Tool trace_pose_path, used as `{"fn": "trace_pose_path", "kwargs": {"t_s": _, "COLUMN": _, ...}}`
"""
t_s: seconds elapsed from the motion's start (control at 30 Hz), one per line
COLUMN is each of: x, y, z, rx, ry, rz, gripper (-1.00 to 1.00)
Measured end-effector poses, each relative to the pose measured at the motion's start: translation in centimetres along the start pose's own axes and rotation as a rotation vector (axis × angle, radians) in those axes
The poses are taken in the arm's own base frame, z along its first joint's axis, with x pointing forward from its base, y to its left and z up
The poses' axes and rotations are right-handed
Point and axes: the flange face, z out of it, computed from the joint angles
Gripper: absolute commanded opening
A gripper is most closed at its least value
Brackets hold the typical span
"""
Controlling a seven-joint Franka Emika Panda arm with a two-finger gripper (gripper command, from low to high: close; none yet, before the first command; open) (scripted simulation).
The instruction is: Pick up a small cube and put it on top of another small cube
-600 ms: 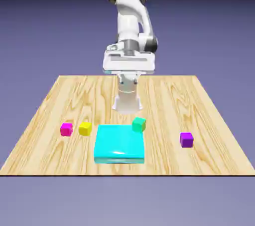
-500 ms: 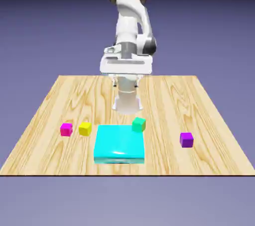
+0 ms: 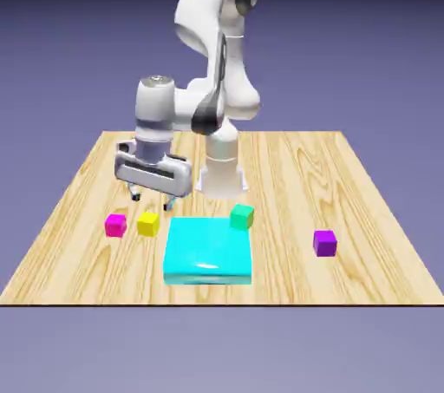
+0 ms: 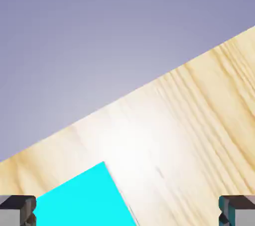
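The tiny magenta small cube (image 3: 115, 225) rests on the wooden table toward the exterior view's left, with the yellow small cube (image 3: 148, 224) just beside it on its right. My gripper (image 3: 152, 199) hangs open and empty above the table, a little behind and above the yellow cube, fingers pointing down. In the hand view the two grey fingertips (image 4: 17, 210) stand far apart at the bottom corners with nothing between them; neither small cube shows there.
A flat cyan block (image 3: 208, 250) lies near the table's front, its corner (image 4: 84, 197) showing in the hand view. A green cube (image 3: 242, 216) sits at its back right corner. A purple cube (image 3: 324, 243) stands farther right. The table edge (image 4: 124, 98) crosses the hand view.
The arm has swung from the table's middle toward the exterior view's left and dropped lower, bringing the hand near the yellow and magenta cubes. No cube has moved.
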Motion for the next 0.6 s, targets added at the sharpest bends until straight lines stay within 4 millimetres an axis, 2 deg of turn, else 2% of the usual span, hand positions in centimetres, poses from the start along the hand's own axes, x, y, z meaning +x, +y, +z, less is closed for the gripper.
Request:
{"fn": "trace_pose_path", "kwargs": {"t_s": 0.23, "x": 5.8, "y": 3.2, "z": 6.1, "rx": -0.173, "ry": -0.191, "rz": 0.232, "gripper": 0.0}}
{"fn": "trace_pose_path", "kwargs": {"t_s": 0.6, "x": 13.4, "y": 11.1, "z": 13.8, "rx": -0.349, "ry": -0.551, "rz": 0.591, "gripper": 0.0}}
